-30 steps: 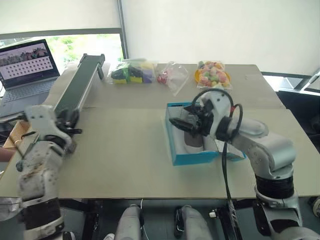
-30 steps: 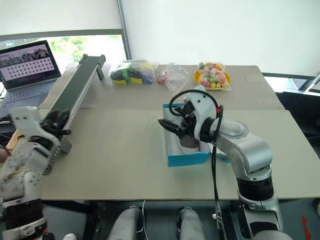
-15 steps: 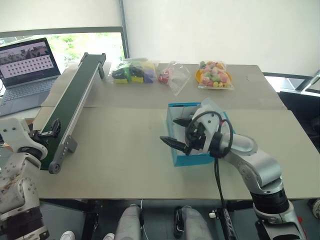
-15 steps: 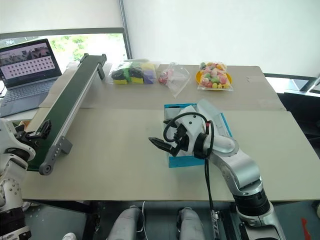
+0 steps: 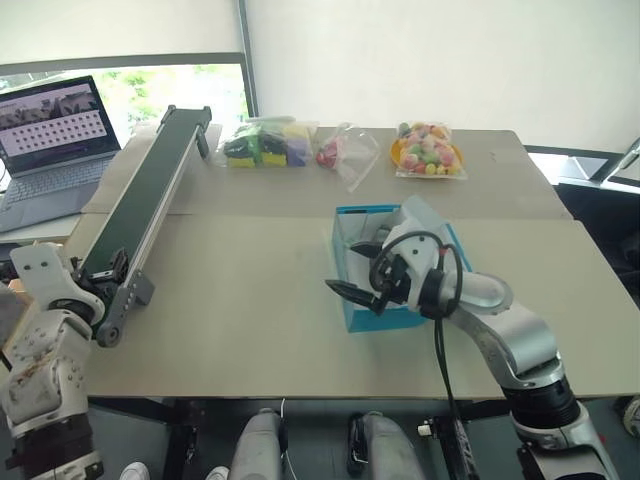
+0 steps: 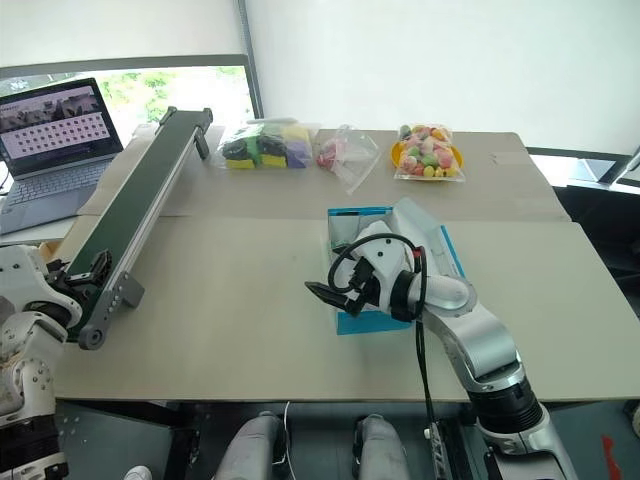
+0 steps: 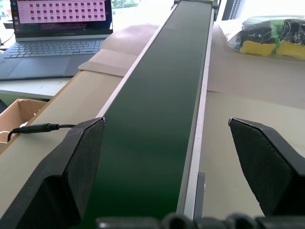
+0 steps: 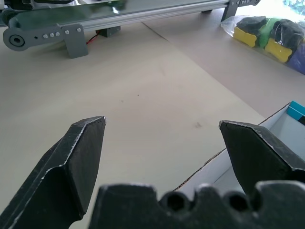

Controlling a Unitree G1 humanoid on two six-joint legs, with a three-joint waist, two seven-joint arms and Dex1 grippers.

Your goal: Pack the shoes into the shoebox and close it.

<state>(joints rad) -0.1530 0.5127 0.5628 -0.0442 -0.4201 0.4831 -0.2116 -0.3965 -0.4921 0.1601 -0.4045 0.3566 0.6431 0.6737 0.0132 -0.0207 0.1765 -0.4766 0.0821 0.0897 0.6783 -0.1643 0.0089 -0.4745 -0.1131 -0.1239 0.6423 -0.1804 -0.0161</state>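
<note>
nearest on the left, the left gripper (image 7: 162, 157) hangs at the near end of the green conveyor belt (image 5: 150, 195), its two black fingers (image 7: 66, 171) spread wide with nothing between them. on the right, the right gripper (image 5: 362, 272) sits over the near left corner of the shoebox (image 5: 352, 300), fingers likewise spread wide and empty, pointing out across the bare table (image 5: 240, 300).

the shoebox stands open on the table just right of centre, a bright blue box with a white inside. it looks like thin cardboard: light, stiff along its edges, but easy to dent at the walls and liable to slide on the smooth table if pushed from one side. the lid (image 5: 425, 225), a pale flap raised along the right side behind the arm, is probably best taken at its free edge and swung over while the box is steadied. the shoes (image 6: 345, 232) should be light and slightly yielding, with a firmer sole to grip.

much is hidden. the right arm covers most of the box's inside; something grey shows at the far left corner inside, but i cannot tell whether both shoes are in or how they lie. the lid's hinge is also hidden.

farther off lie clear bags of coloured items (image 5: 265, 143) and a yellow plate of sweets (image 5: 427, 150), with a laptop (image 5: 55, 140) at the far left.
</note>
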